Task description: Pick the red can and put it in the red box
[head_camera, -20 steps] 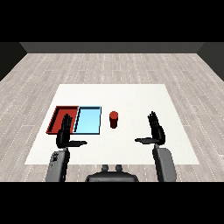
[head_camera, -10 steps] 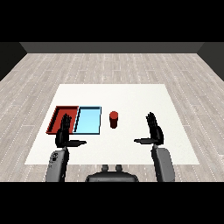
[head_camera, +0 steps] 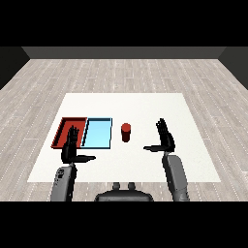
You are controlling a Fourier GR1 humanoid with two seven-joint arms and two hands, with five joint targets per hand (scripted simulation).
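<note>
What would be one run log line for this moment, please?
red can: upright on table, unheld | right hand: open, beside can | left hand: open, over red tray | stage: before grasp

Both grey forearms rise from the lower corners of the frame. The left hand (head_camera: 70, 147) sits in the lower left, fingers straight and pointing up the frame, thumb stretched out to the right. The right hand (head_camera: 165, 137) sits right of centre, a little higher, fingers straight, thumb pointing left. Neither hand seems to hold anything.
</note>
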